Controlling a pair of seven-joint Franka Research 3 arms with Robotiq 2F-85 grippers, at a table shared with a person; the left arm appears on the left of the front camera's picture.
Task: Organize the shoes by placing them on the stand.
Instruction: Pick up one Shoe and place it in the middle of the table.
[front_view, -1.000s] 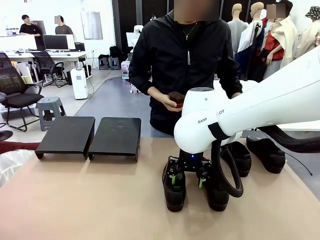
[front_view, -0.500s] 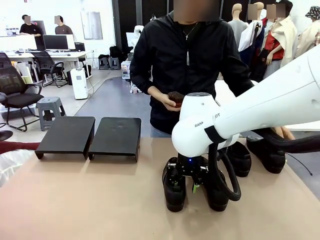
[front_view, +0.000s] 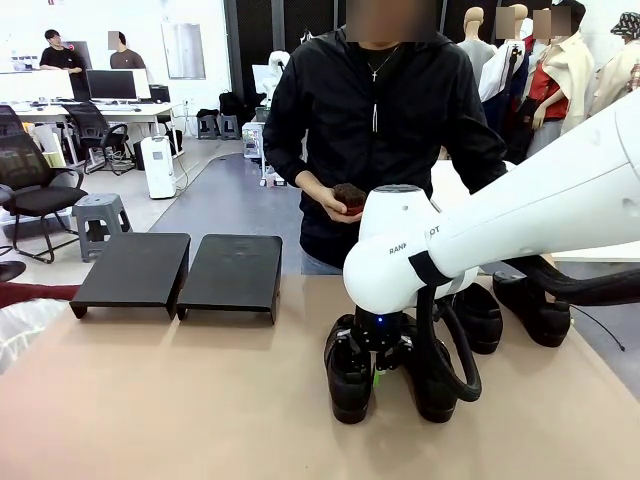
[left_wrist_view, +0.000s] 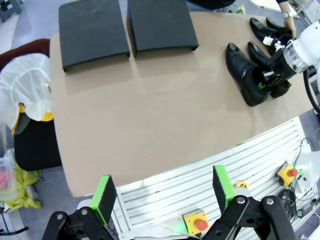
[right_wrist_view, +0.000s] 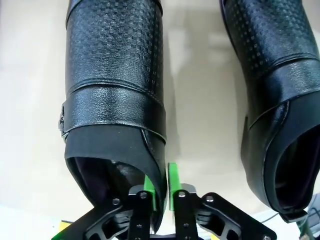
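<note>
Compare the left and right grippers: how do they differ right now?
Left gripper stands wide open and empty; right gripper is pinched on a shoe at its side wall. Left hangs high, looking down on the table; right is down at table level. Both have black fingers and green pads.

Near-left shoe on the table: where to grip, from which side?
Take the shoe by its collar wall, on the side facing its mate, from above: one finger inside the opening, one outside. It stands on its sole, opening up, and that thin wall suits a narrow pinch; the body is far wider. The right pincer sits there.
</note>
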